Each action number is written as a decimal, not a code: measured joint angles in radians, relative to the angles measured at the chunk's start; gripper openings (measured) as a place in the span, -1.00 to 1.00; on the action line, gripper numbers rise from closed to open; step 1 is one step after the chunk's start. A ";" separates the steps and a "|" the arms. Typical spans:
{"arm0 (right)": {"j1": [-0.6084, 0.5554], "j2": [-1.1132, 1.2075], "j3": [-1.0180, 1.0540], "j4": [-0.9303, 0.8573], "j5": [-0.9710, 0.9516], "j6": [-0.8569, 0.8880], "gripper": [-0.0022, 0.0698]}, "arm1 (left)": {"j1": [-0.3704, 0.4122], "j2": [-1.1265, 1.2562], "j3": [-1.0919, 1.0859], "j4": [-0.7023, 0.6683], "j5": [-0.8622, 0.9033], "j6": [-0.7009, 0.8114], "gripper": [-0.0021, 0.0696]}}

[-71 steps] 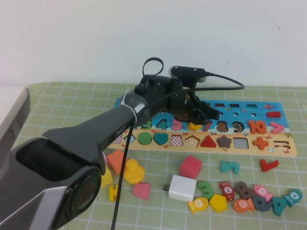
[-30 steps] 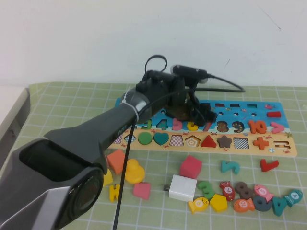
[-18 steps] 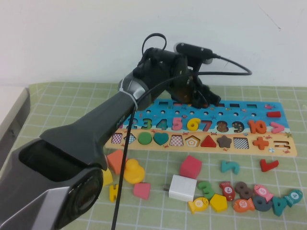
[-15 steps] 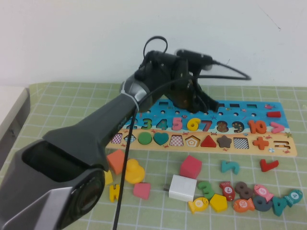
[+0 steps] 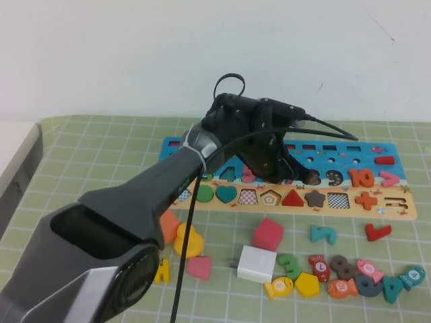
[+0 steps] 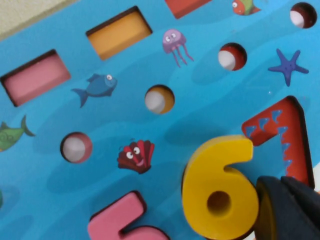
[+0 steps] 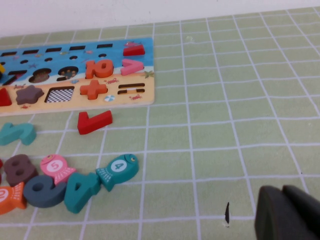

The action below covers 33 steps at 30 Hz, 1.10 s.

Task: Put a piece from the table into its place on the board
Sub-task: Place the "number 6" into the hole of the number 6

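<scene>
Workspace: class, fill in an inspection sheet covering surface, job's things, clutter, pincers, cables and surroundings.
Surface: green grid mat.
Job's things: yellow 6 on the board, between pink 5 and red 7.
Clutter: duck, pink cube, white block, loose fish and numerals nearby.
Pincers: left pincer over the board beside the 6; right pincer over bare mat, shut.
Cables: black cable off the left wrist.
Surroundings: white wall.

Three cameras: one raised overview, two wrist close-ups.
The high view looks down from the robot's side at the board [image 5: 377,195]; the left wrist hovers close over its blue band, the right wrist sees its far end across the table [image 7: 240,100].
</scene>
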 joint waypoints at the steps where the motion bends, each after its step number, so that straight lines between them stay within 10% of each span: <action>1: 0.000 0.000 0.000 0.000 0.000 0.000 -0.95 | 0.000 0.000 0.000 0.000 0.000 0.000 -0.94; 33: 0.000 0.000 0.000 0.000 0.000 0.000 -0.95 | 0.000 -0.012 0.000 0.036 -0.146 0.026 -0.94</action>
